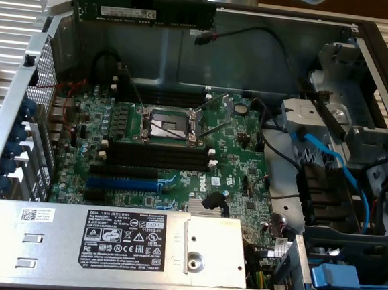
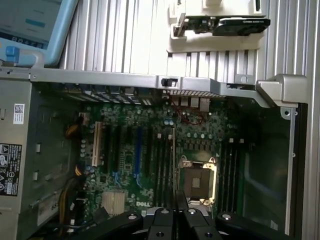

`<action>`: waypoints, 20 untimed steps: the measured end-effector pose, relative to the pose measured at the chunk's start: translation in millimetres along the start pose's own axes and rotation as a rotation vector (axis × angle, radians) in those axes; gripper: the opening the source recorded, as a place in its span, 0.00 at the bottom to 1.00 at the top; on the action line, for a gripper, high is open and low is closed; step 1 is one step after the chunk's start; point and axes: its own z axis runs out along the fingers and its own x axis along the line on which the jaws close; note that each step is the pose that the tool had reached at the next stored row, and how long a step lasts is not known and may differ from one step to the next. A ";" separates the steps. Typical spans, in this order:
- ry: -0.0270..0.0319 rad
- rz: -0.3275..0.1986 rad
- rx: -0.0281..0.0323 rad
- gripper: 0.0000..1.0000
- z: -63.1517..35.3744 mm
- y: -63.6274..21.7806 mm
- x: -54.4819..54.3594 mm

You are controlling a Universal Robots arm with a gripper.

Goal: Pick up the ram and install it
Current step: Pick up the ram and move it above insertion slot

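I am pinching the flat dark green ram (image 1: pixel 184 13) in my gripper (image 1: pixel 143 2) above the green motherboard (image 1: pixel 177 184); any tilt is risking jamming its black slots (image 1: pixel 156 154).

Looks like a PC repair workshop or lab: opened Dell desktop case (image 1: pixel 267 63) lying flat on a ribbed metal desk (image 1: pixel 13 13), motherboard (image 1: pixel 233 155) exposed mid-frame, graphics card (image 2: pixel 240 24) parked just outside it.
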 end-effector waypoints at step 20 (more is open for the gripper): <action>0.0042 0.086 0.0103 0.12 22.7 -6.4 -4.9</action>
